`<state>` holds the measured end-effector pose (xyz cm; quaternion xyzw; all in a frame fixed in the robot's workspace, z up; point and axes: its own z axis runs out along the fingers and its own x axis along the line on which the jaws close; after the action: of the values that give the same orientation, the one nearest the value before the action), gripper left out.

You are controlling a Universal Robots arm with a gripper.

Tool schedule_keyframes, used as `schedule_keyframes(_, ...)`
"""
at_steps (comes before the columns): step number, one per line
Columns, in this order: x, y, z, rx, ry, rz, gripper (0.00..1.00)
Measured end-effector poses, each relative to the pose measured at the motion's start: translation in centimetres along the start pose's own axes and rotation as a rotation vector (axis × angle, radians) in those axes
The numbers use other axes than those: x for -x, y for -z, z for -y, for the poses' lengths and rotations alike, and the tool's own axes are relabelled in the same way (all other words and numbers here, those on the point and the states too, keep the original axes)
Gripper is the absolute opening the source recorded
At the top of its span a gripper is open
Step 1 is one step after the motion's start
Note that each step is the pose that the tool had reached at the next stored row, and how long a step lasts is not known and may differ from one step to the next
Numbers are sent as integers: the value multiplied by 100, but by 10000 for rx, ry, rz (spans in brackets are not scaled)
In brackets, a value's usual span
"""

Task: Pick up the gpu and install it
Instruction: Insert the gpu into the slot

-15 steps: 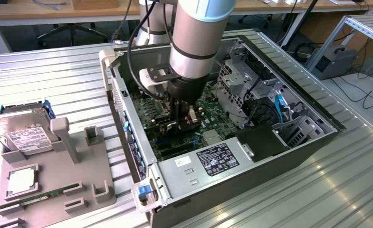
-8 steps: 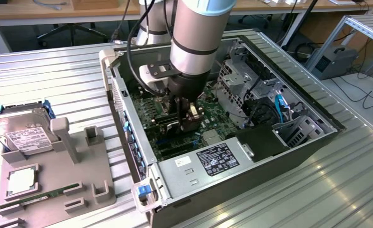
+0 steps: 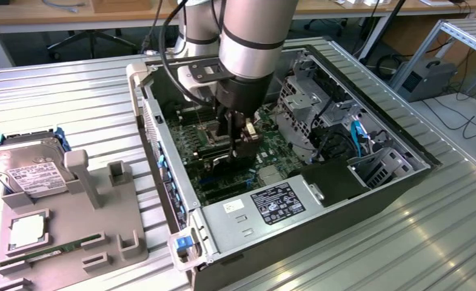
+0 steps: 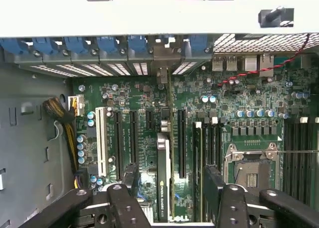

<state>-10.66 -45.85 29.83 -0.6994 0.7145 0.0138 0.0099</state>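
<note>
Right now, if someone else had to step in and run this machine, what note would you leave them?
Gripper: open, fingers standing either side of the gpu, not clamping it.
The gpu: standing on edge in a motherboard slot inside the open computer case, its bracket end up against the rear slot openings.
Parts tray beside the case holds the hard drive and the memory stick.
Done: card picked up, carried into the case, placed in a slot.
Left: I cannot tell whether the card is pressed fully home; check the seating.

We see a ribbed metal table (image 3: 76, 91), wooden desks (image 3: 27, 15) behind, and a cable-strewn pale floor (image 3: 464, 121).
</note>
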Motion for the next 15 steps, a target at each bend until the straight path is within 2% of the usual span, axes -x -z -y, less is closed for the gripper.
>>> schedule_keyframes(2,-3,-80,0,0,1,-1,64)
schedule_keyframes(9,-9,-255,-7,-1,0,0,64)
schedule_keyframes(12,-11,-309,-8,-1,0,0,64)
schedule_keyframes(15,-11,-310,-9,-1,0,-1,64)
